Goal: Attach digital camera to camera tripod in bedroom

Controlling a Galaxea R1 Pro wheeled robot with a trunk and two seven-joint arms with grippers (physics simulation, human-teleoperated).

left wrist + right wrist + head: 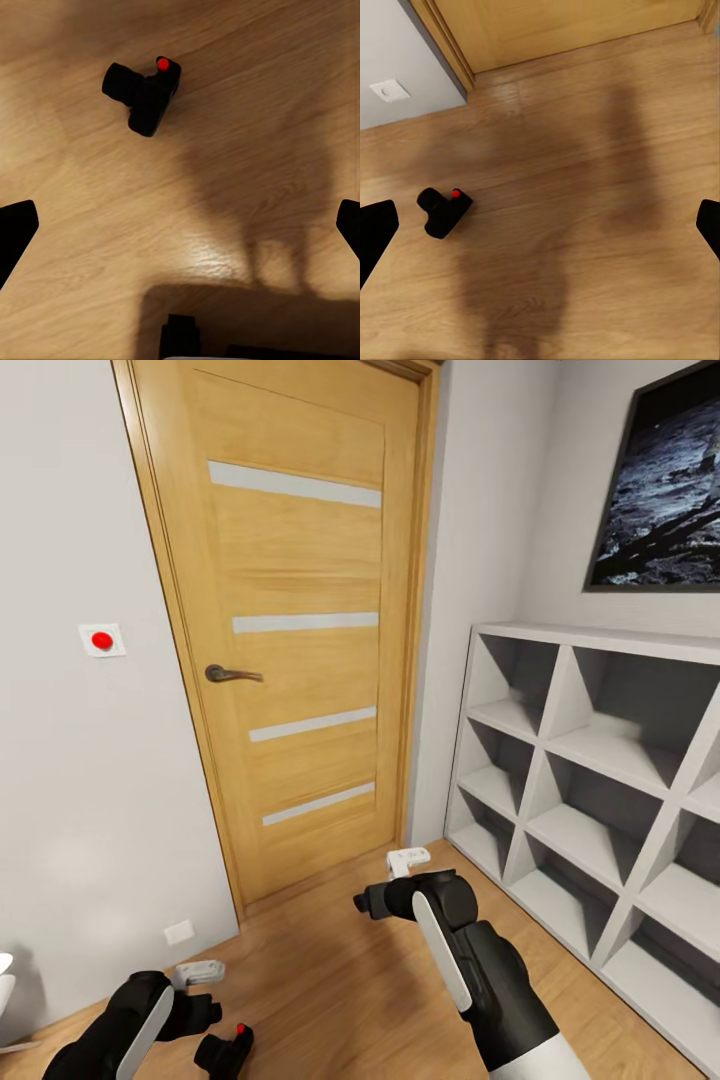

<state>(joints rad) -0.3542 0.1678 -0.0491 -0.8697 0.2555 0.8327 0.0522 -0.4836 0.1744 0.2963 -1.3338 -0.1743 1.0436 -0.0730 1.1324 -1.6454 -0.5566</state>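
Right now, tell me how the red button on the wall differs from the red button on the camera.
The wall button sits on a white square plate, mounted upright on the grey wall left of the door; the camera button sits on the black digital camera, which lies on the wooden floor. The wall button is framed in white, the camera button in black. Both are round and bright red.

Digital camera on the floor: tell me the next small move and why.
Probably lower the left gripper toward the digital camera. The camera lies loose on the wooden floor, near the left arm in the head view, and both grippers hang open and empty, fingers spread wide above the boards.
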